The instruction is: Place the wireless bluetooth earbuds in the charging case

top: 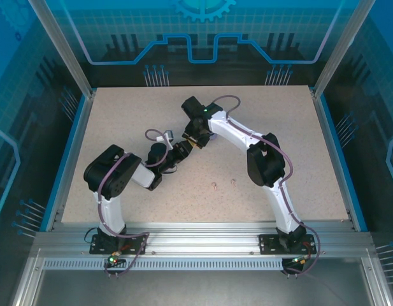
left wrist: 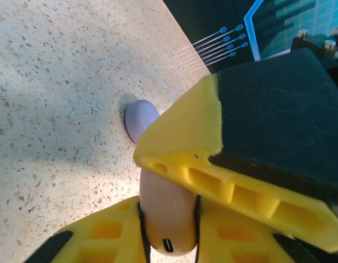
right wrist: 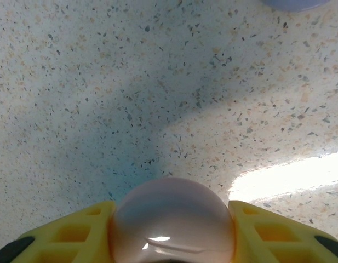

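Nearby, a purple case [left wrist: 140, 119] lies just beyond the pink case [left wrist: 169, 213].

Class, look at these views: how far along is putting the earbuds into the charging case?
Done: no earbud visibly seated. In hand: the left gripper and right gripper both clamp the pink case. To do: two pink earbuds lie loose on the table; a purple case waits nearby.

Glossy pink charging case [right wrist: 173, 219], gripped both sides, two pink earbuds [top: 214, 185] loose
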Controlling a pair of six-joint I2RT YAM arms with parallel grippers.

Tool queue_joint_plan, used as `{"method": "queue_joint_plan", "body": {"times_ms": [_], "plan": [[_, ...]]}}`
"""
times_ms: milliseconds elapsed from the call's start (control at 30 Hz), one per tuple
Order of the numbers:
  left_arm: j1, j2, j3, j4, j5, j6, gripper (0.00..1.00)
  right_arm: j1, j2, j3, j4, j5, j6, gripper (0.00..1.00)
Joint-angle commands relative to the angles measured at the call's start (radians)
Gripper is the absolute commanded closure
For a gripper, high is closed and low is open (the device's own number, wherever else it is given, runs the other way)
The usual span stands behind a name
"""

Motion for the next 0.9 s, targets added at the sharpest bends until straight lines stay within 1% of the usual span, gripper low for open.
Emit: {"method": "queue_joint_plan", "body": {"times_ms": [0,100,167,233,267,333,433,533,600,767,867], "plan": [[-0.001,0.012,0.017,0.016,-0.020,0.020,0.88,0.018,0.009,0.032,-0.016,-0.029,0.006,0.60],[-0.002,0.004,0.014,0.009,-0.011,0.017,0.94,0.018,-0.004,0.050,-0.018,-0.029,0.002,0.51],[-0.003,-0.007,0.012,-0.007,0.001,0.016,0.99,0.007,-0.021,0.063,-0.010,-0.026,-0.001,0.37],[-0.002,-0.024,0.005,-0.019,0.011,0.016,1.00,-0.019,-0.040,0.082,-0.007,-0.019,-0.013,0.26],[-0.002,-0.038,0.001,-0.031,0.018,0.017,1.00,-0.037,-0.054,0.094,-0.007,-0.014,-0.026,0.21],[-0.002,-0.071,-0.003,-0.081,0.038,0.021,1.00,-0.075,-0.091,0.102,-0.005,0.002,-0.058,0.17],[-0.002,-0.140,-0.007,-0.163,0.085,0.055,1.00,-0.131,-0.166,0.065,0.008,-0.002,-0.131,0.16],[-0.001,-0.225,0.000,-0.271,0.144,0.115,1.00,-0.179,-0.260,-0.056,0.065,-0.040,-0.227,0.16],[-0.001,-0.277,0.014,-0.339,0.200,0.163,1.00,-0.204,-0.333,-0.184,0.148,-0.089,-0.301,0.16],[0.001,-0.385,0.086,-0.574,0.363,0.330,1.00,-0.256,-0.577,-0.648,0.497,-0.248,-0.472,0.17],[0.007,-0.422,0.141,-0.697,0.463,0.406,1.00,-0.268,-0.706,-0.863,0.688,-0.375,-0.573,0.17]]}}
